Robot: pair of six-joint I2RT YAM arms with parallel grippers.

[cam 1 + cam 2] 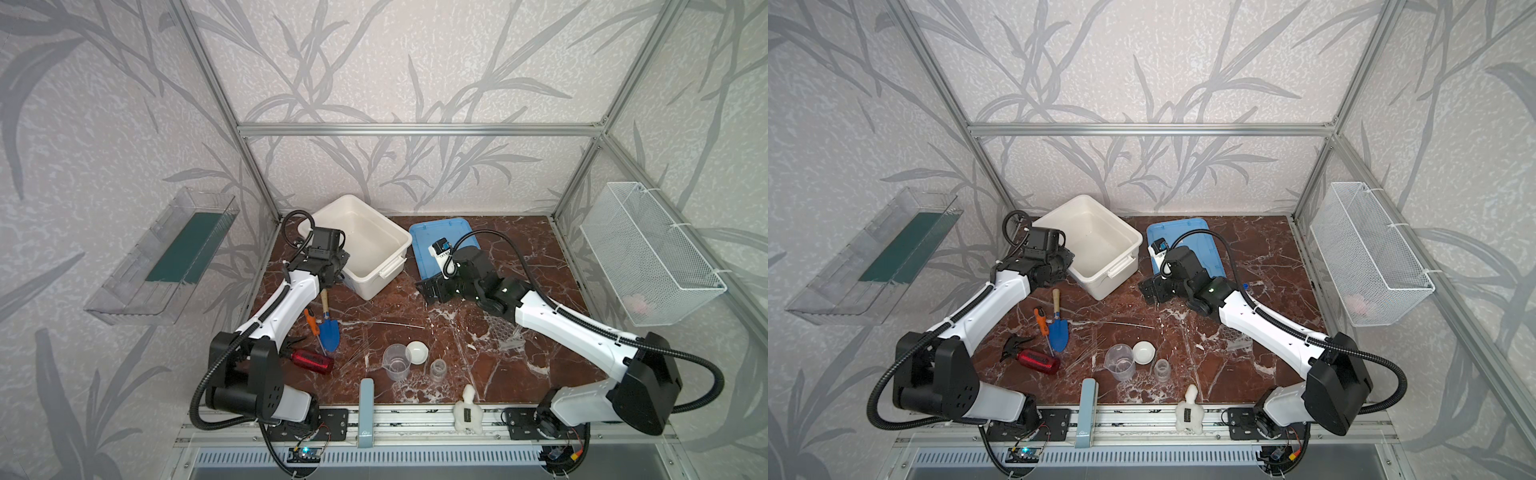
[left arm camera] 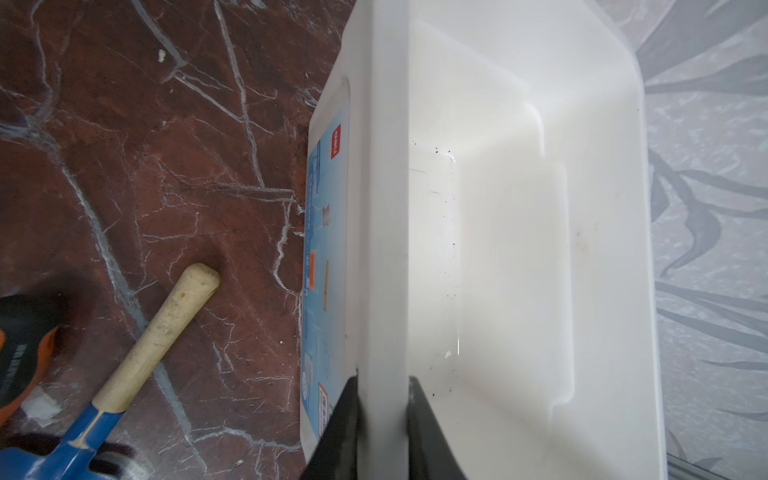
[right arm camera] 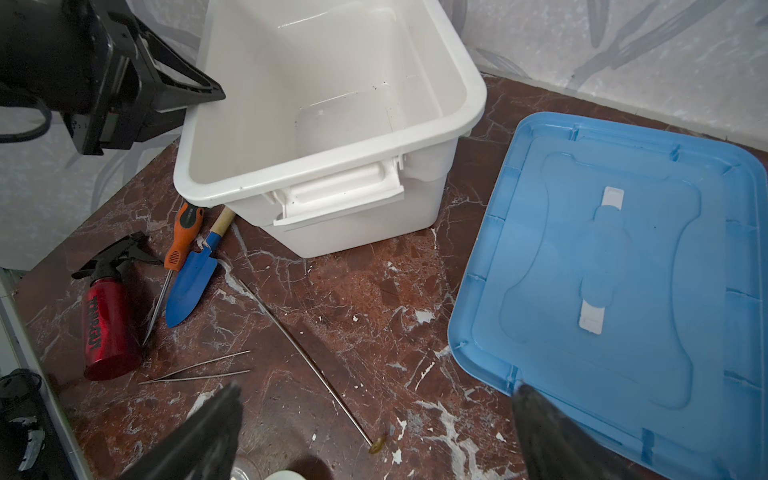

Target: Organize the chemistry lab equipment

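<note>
Beneath the right arm point(image 1: 557, 328), right of centre, what looks like the clear perforated rack point(image 1: 505, 333) hides (one corner shows). Lower centre sit the beaker point(image 1: 397, 363), cup point(image 1: 438, 370), dish point(image 1: 417, 352) and glass rods point(image 1: 358, 354). Left gripper point(image 2: 384, 384) clamps the white bin point(image 2: 384, 208) by its rim; right gripper point(image 3: 378, 392) jaws gape beside the blue lid point(image 3: 623, 249).

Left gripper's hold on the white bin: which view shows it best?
Left wrist view: the left gripper straddles the white bin rim, one finger outside, one inside, clamped. In both top views the wrist hides the fingers. The right wrist view shows only one finger at the rim, from the side.
</note>
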